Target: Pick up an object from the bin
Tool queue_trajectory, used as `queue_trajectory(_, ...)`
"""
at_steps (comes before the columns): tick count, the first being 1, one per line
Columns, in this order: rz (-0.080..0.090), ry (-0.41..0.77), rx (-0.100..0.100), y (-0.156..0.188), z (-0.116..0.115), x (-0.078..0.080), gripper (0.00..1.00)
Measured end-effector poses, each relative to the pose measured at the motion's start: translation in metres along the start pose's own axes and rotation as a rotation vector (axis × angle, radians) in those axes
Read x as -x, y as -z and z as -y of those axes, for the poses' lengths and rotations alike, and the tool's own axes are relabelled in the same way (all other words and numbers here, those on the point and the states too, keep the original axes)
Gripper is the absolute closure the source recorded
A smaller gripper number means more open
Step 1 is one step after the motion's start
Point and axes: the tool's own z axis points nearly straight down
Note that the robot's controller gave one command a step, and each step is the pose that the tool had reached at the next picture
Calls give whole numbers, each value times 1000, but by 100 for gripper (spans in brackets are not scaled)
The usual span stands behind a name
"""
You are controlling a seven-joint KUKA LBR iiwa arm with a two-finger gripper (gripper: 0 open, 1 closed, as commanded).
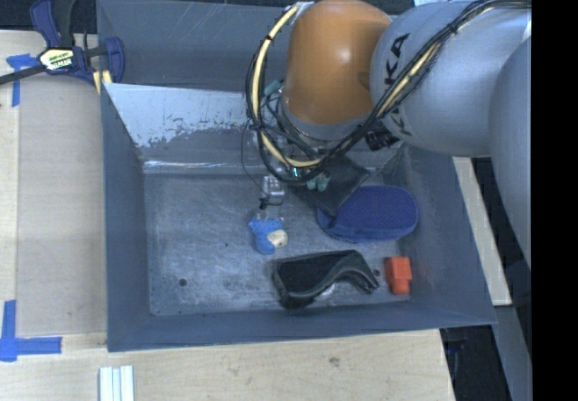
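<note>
My gripper reaches down under the orange wrist cover in the middle of the bin. Its tip hangs just above a small blue object with a pale yellowish end lying on the bin floor. A dark blue oval pad lies to the right of the gripper. In front of it, near the bin's front wall, a black curved object lies flat. I see nothing between the fingers.
A small orange block sits at the front right corner of the bin. The arm and its cables cover the back right of the bin. The left half of the bin floor is bare metal.
</note>
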Motion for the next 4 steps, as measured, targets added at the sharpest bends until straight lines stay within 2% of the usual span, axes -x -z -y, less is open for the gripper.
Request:
queue_trajectory(1, -1, 144, -1, -100, 35, -20, 0)
queue_trajectory(2, 28, 339, 1, -101, 58, -22, 0)
queue_trajectory(3, 15, 338, -1, -103, 59, -25, 100)
queue_trajectory(4, 18, 332, -1, 39, 41, -32, 100)
